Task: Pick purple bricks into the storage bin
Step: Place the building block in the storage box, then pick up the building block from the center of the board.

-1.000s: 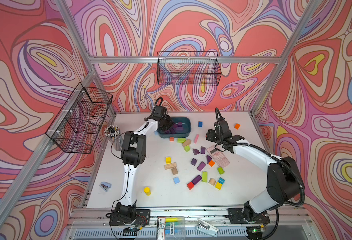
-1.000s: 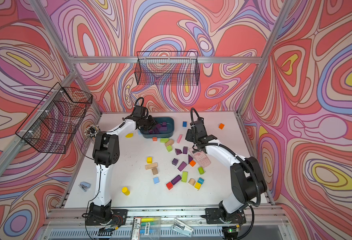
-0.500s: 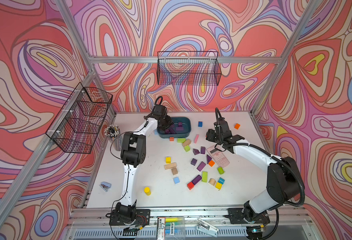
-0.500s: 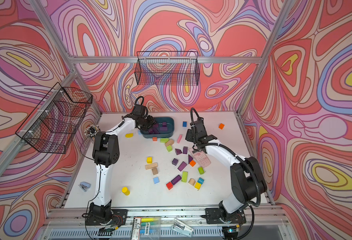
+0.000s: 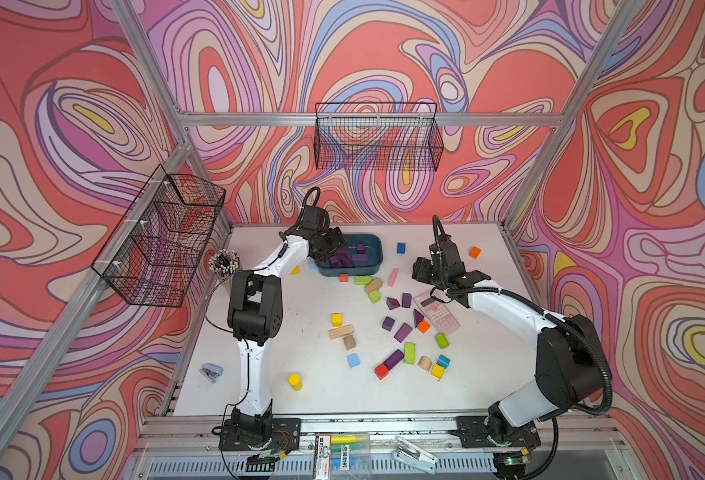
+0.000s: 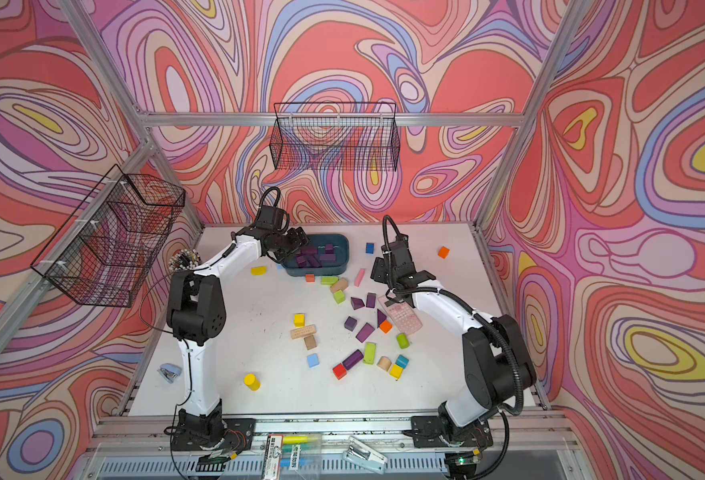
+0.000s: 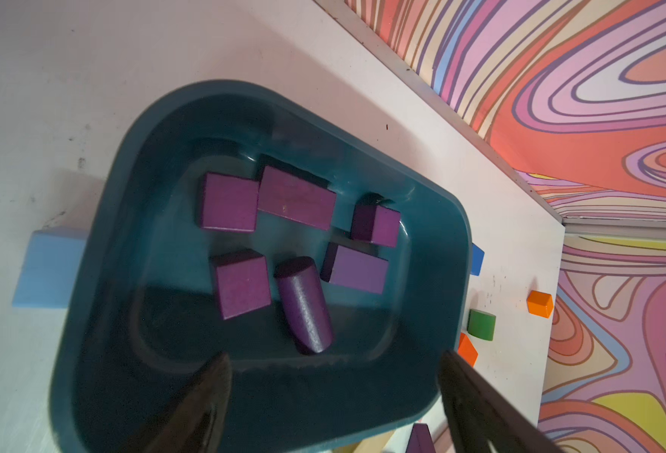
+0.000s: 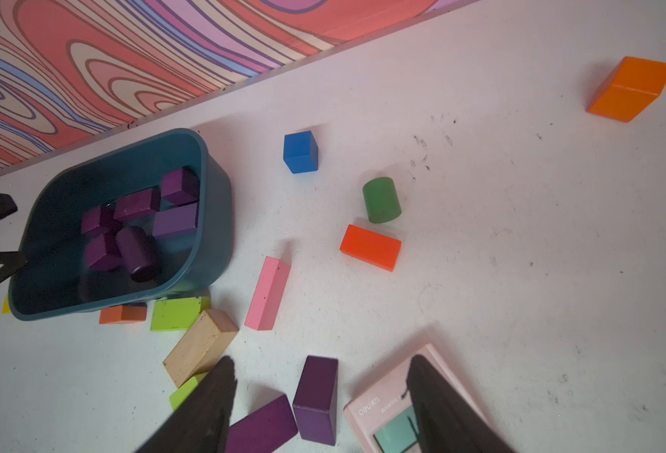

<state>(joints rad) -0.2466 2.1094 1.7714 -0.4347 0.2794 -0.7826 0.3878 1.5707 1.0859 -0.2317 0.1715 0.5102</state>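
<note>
Six purple bricks (image 7: 241, 284) now lie in the bin (image 7: 103, 274) as the left gripper (image 7: 333, 359) springs its jaws apart above it, one just dropped, while the right gripper (image 8: 322, 360) hovers empty, jaws apart, over those left on the table (image 8: 519, 235).

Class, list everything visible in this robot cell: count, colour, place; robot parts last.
storage bin: one, teal, far middle of the table.
purple bricks in the bin: six, dark purple, loose on its floor.
purple bricks on the table: six, dark purple, scattered mid-table.
other blocks: roughly twenty, mixed colours, around them.
calculator: one, pink, beside those bricks.
stapler: one, blue, near left edge.
pen cup: one, far left edge.
wire baskets: two, black, on the walls.
left gripper: black, open, empty, above the bin.
right gripper: black, open, empty, above the scattered bricks.
</note>
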